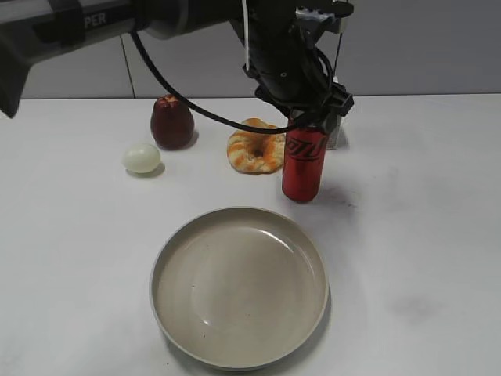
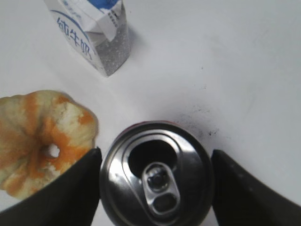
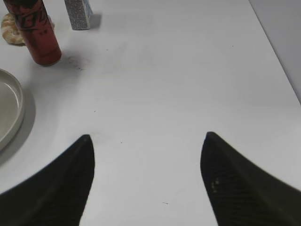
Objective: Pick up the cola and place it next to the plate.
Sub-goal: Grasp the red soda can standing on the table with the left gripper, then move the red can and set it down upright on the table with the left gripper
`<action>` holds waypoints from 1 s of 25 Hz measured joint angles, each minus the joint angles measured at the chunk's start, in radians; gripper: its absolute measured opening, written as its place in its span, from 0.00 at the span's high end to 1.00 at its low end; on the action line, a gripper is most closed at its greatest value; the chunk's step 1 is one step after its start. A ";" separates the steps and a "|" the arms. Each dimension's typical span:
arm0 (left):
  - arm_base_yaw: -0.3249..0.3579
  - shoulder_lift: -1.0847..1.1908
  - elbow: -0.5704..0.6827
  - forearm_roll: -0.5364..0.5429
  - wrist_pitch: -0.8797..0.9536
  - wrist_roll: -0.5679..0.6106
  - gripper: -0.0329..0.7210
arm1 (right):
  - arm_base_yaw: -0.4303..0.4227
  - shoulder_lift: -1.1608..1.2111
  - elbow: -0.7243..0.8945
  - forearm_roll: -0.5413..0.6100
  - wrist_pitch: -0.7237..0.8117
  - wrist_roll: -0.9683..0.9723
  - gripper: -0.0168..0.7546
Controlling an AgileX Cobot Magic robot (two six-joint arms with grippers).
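Nearest us, the plate (image 1: 239,286) sits with nothing in it; the right gripper (image 3: 146,181) hovers spread over bare table. Just beyond the plate's far-right rim, the cola (image 1: 304,164) stands upright, the left gripper (image 2: 155,186) straddling its top. We cannot tell contact; the pick looks just begun, lift and carry remaining.

The cola (image 1: 304,166) is showing red with black script and a silver top (image 2: 156,173). Beside it, the bread ring (image 1: 256,146) is looking cream streaked orange; the carton (image 2: 93,33) is showing white and blue; the plate (image 1: 239,287) is gleaming plain beige.
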 joint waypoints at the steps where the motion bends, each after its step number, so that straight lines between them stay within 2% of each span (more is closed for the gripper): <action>1: 0.000 -0.008 0.002 0.014 0.009 0.000 0.27 | 0.000 0.000 0.000 0.000 0.000 0.000 0.28; 7: 0.022 -0.140 0.003 0.090 0.083 0.000 0.27 | 0.000 0.000 0.000 0.000 0.000 0.000 0.28; 12: 0.104 -0.289 0.014 0.097 0.158 0.000 0.27 | 0.000 0.000 0.000 0.000 0.000 0.000 0.28; 15: 0.164 -0.382 0.085 0.101 0.189 0.000 0.27 | 0.000 0.000 0.000 0.000 0.000 0.000 0.28; 19: 0.225 -0.501 0.242 0.103 0.238 0.000 0.27 | 0.000 0.000 0.000 0.000 0.000 0.000 0.28; 25: 0.260 -0.603 0.429 0.110 0.249 -0.013 0.27 | 0.000 0.000 0.000 0.000 0.000 0.000 0.28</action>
